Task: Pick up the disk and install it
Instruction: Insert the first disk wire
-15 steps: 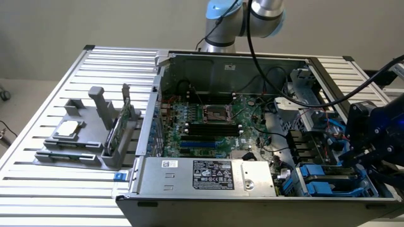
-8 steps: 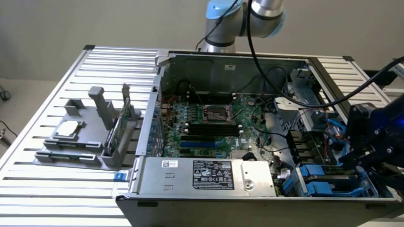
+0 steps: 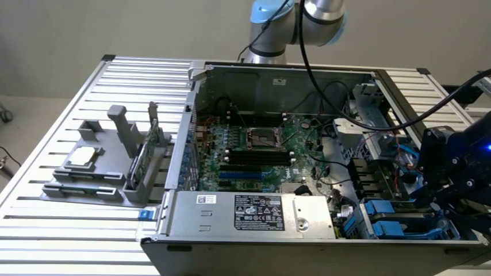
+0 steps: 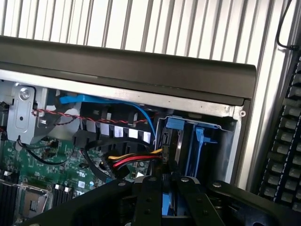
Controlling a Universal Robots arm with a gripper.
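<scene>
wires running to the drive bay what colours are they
The wires are yellow, red and black, clearest in the wrist view.

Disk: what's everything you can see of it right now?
Little of the disk shows: a bright blue plastic strip of its frame, on edge, clamped between the tool's two black fingers. Metal body and label are hidden. It is at the drive bay in a corner of the case, near a blue bracket.

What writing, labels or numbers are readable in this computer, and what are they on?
No text is readable.
Big label on the silver power box: print too small.
Small sticker beside it: too small.
Sticker on the case's back wall: too small.
Green circuit board markings: blurred.
</scene>
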